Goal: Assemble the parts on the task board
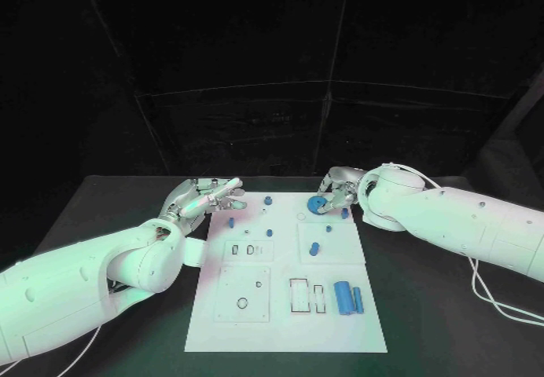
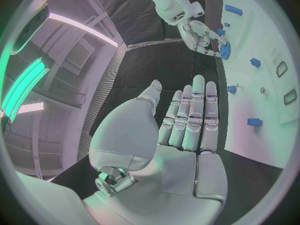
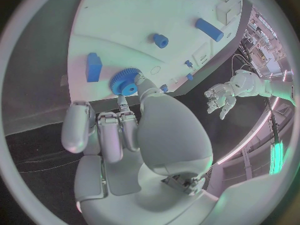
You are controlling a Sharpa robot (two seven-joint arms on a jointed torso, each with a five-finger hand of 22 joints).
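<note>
The white task board [image 1: 284,322] lies in the middle of the black table. My right hand [image 1: 338,191] is over the board's far edge and pinches a blue gear [image 1: 317,205] between thumb and finger. The right wrist view shows that gear [image 3: 125,81] at the fingertips of the right hand [image 3: 125,130], just above the board [image 3: 125,20]. My left hand [image 1: 210,196] hovers at the board's far left corner, fingers spread, holding nothing. In the left wrist view its palm [image 2: 187,130] is bare, with the right hand [image 2: 203,35] and gear [image 2: 225,50] beyond.
Several small blue pegs [image 1: 270,232] stand on the board's far half, and a blue block [image 1: 313,250] sits near its middle. Two long blue cylinders [image 1: 349,298] lie at the near right beside rectangular slots [image 1: 299,295]. Cables [image 1: 499,302] trail on the table to the right.
</note>
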